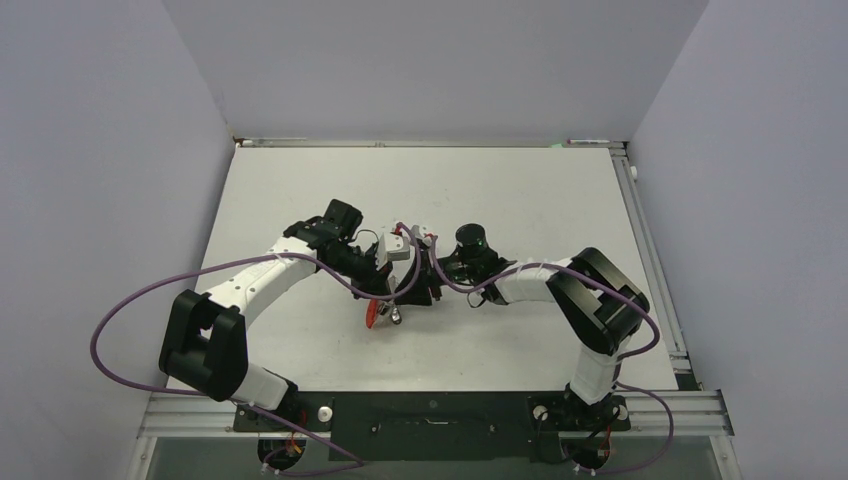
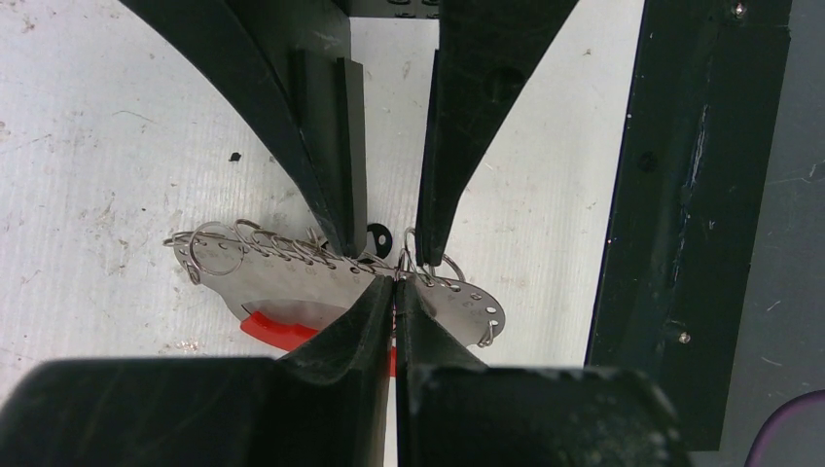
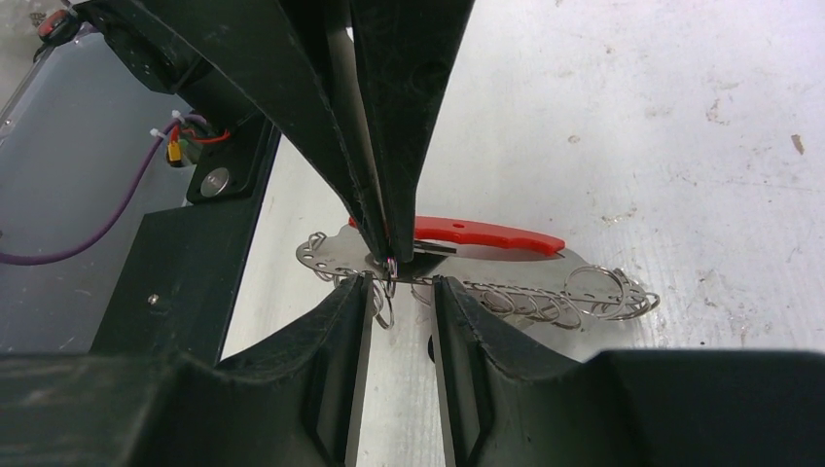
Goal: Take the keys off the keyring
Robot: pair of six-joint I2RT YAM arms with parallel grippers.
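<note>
The keyring [image 2: 282, 282] is a curved grey metal band with a row of holes, a bright red part [image 2: 277, 329] and several thin wire rings [image 2: 219, 251]. It is held above the white table. My left gripper [image 2: 396, 284] is shut on the band's upper edge, where a wire ring sits. My right gripper [image 3: 401, 292] is open, with its fingertips on either side of that spot and a ring between them. A small dark round piece [image 2: 376, 232] lies by the right fingers; it may be the head of a key. I cannot make out a pale key. In the top view the keyring [image 1: 378, 313] is at both grippers.
A black base plate [image 2: 681, 195] runs along the table's near edge and also shows in the right wrist view [image 3: 185, 282]. Purple cables [image 1: 130, 310] loop off both arms. The table [image 1: 300, 180] is white and scuffed, with grey walls around it.
</note>
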